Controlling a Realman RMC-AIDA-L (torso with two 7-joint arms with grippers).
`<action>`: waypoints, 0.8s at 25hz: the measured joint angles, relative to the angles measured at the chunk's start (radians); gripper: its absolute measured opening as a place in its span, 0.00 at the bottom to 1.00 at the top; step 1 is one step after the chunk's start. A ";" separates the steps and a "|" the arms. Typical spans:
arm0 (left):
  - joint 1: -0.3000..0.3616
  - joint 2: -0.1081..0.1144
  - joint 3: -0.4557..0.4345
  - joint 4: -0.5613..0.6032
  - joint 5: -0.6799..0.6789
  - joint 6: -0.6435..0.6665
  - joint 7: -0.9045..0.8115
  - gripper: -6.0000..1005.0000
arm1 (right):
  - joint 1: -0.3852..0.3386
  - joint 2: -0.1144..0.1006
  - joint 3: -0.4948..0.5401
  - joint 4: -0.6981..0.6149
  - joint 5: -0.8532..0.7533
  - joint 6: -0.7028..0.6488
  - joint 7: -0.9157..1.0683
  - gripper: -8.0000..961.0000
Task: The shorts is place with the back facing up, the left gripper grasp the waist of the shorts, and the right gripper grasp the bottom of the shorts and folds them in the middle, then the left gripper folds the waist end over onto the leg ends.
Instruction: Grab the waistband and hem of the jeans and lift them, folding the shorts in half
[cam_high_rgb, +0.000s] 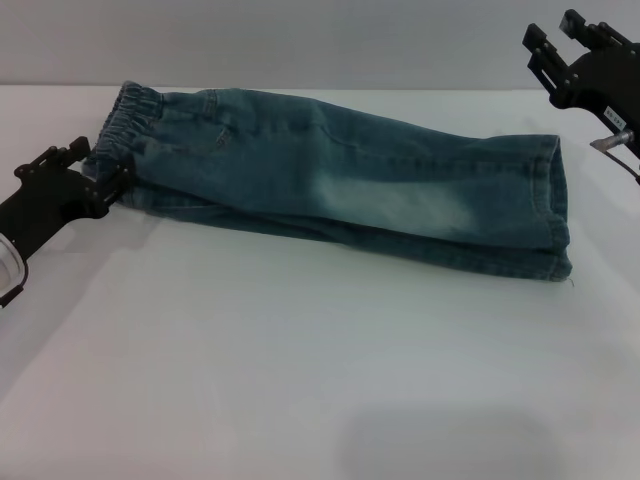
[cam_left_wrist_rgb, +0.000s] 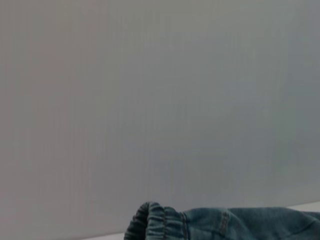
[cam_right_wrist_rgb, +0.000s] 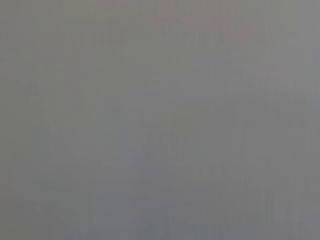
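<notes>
Left pincer (cam_high_rgb: 108, 180) sits at the worktop's (cam_high_rgb: 300, 380) left edge, open at the waist (cam_high_rgb: 125, 125) of the shorts (cam_high_rgb: 340, 180). They lie folded lengthwise along the far edge, leg ends (cam_high_rgb: 553, 210) to the right. Right pincer (cam_high_rgb: 560, 45) hangs above the far right corner, fingers apart, holding nothing.

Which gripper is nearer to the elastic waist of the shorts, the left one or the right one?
The left. The left gripper is right at the waist of the shorts, at its near corner. The right gripper is raised beyond the leg ends, far from the waist.
</notes>
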 joint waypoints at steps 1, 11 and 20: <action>-0.003 0.000 0.000 0.000 -0.002 -0.002 0.000 0.65 | 0.002 0.000 0.000 0.000 0.000 0.002 0.000 0.49; -0.066 0.002 0.000 -0.034 -0.041 -0.111 0.056 0.65 | 0.022 0.001 0.004 0.023 0.001 0.001 0.005 0.49; -0.083 0.001 0.000 -0.038 -0.042 -0.197 0.066 0.64 | 0.016 0.002 0.008 0.042 0.001 -0.017 0.007 0.49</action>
